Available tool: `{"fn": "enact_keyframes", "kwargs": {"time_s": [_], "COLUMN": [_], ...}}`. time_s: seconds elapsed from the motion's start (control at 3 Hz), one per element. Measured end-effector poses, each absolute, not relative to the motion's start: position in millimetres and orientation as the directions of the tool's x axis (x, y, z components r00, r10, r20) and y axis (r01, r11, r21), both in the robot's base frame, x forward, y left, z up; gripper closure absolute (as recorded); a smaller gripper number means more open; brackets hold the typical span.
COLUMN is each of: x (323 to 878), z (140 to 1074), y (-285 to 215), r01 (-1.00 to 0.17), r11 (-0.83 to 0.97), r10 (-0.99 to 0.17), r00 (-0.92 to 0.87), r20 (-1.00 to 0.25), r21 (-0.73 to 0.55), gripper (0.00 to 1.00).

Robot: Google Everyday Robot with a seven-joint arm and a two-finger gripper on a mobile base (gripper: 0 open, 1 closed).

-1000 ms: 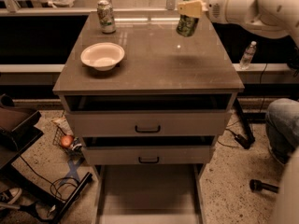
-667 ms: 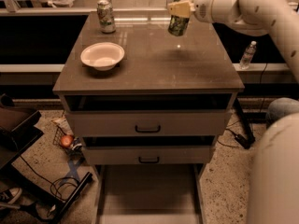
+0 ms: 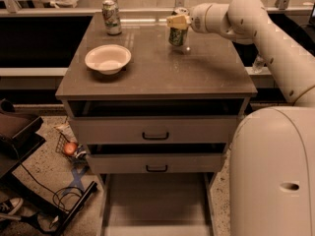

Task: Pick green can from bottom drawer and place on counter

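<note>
The green can (image 3: 177, 36) stands upright at the far right-centre of the counter (image 3: 197, 75), its base at or just above the glossy surface; which cannot be told. The gripper (image 3: 176, 21), reaching in from the right, has its pale fingers closed around the can's upper part. The bottom drawer (image 3: 155, 200) lies pulled open below, its visible floor bare. A white bowl (image 3: 107, 58) and a paler can (image 3: 111, 16) sit well to the left. The lift out of the drawer looks done; setting down and letting go remain.
</note>
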State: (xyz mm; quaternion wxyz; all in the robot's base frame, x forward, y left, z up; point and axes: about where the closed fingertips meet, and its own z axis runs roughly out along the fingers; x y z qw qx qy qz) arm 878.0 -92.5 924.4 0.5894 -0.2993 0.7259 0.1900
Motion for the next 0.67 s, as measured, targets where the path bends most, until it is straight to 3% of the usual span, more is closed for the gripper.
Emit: {"fn": "enact_keyframes", "kwargs": {"time_s": [0.33, 0.67], "x": [886.2, 886.6], "z": [897.9, 896.3], "y": [-92.8, -89.8], "r01": [-0.660, -0.663], "r11": [0.741, 0.739], "r10": [-0.272, -0.272], "r00": [-0.128, -0.129], "r20": [-0.954, -0.954], "r21": [-0.122, -0.120], "gripper": [1.00, 0.83]}}
